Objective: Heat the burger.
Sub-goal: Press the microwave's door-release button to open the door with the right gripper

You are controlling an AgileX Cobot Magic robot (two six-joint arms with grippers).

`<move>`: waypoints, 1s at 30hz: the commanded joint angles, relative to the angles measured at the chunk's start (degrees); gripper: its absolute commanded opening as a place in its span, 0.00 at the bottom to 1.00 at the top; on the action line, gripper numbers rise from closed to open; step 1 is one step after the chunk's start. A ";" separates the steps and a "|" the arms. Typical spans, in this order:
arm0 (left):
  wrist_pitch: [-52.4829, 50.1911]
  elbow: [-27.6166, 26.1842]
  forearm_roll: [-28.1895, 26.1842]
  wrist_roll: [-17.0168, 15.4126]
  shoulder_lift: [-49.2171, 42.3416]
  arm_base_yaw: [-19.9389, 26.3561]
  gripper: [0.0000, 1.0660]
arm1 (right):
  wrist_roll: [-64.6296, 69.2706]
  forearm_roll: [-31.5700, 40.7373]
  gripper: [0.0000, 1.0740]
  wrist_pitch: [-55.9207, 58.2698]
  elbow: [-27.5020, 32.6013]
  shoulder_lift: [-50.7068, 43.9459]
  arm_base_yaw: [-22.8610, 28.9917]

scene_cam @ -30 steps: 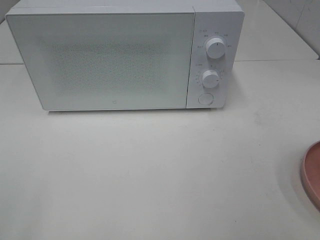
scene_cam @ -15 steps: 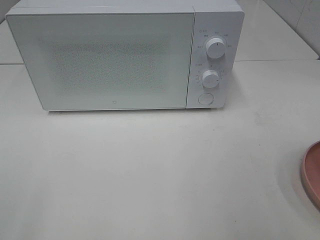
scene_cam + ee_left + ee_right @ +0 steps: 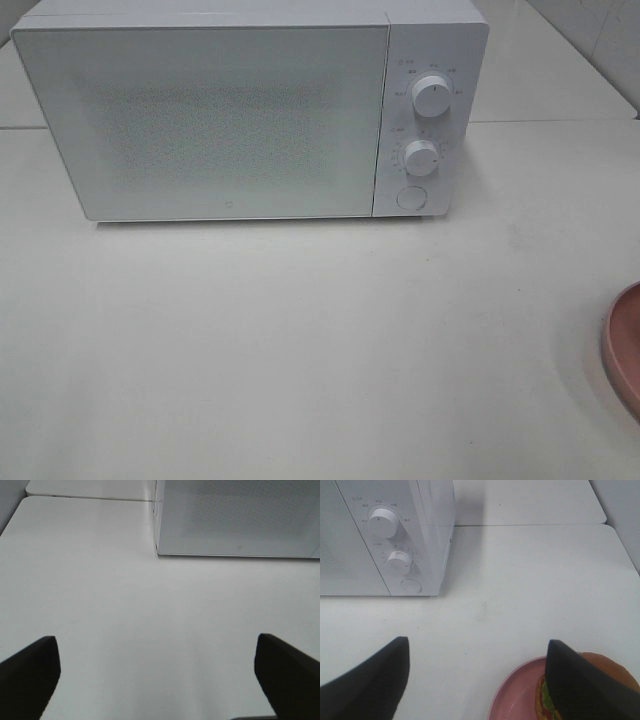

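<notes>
Right hand, fingers apart and empty, hovers nearest the burger — glossy brown bun, green lettuce, half hidden behind one finger — on a smooth pink plate at the counter's right edge. Left hand, spread wide too, faces the shut white microwave.

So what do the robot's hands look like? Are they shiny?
Only the finger ends show. The left gripper has two plain black fingers, broad and wedge-shaped, with blunt slanted tips. The right gripper looks the same: two dull black wedges. They are not shiny. No markings or cables show, and the arms themselves are out of view.
</notes>
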 commanded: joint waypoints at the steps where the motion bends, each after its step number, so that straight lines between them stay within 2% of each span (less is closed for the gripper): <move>1: -0.80 0.17 -0.17 0.00 -0.86 0.17 0.92 | -0.57 -0.06 0.70 -3.04 -0.34 2.12 -0.29; 20: -0.80 0.17 -0.17 0.00 -0.86 0.17 0.92 | -0.34 -2.12 0.70 -20.40 -0.34 19.60 -0.29; 25: -0.80 0.17 -0.17 0.00 -0.86 0.17 0.92 | 0.00 -3.61 0.70 -28.30 0.17 23.61 -0.29; 28: -0.80 0.17 -0.17 0.00 -0.86 0.17 0.92 | 0.00 -3.55 0.70 -39.94 3.90 26.18 -0.29; 30: -0.80 0.17 -0.17 0.00 -0.86 0.17 0.92 | 0.00 -3.55 0.70 -42.28 4.76 26.76 -0.29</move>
